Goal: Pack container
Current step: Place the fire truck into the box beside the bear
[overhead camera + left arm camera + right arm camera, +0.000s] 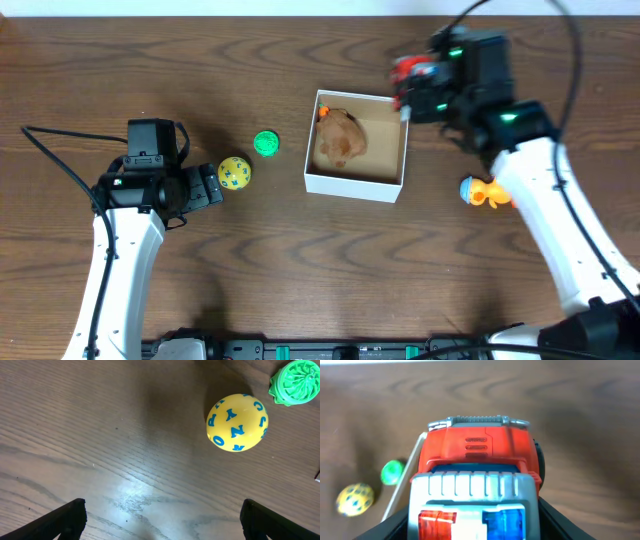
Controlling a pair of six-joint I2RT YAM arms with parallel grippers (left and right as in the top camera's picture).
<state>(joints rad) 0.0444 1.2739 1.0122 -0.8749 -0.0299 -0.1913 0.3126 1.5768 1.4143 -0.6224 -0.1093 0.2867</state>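
Yellow plastic ball (237,422) lettered Y, N, O in blue, left gripper (162,520) spread, right gripper (410,85) pinching red toy truck (477,460), beside white cardboard box (352,185)

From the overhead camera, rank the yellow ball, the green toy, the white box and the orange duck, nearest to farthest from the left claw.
1. Yellow ball, just right of the left claw.
2. Green toy, up and right of the ball.
3. White box, mid-table.
4. Orange duck, far right, past the box.
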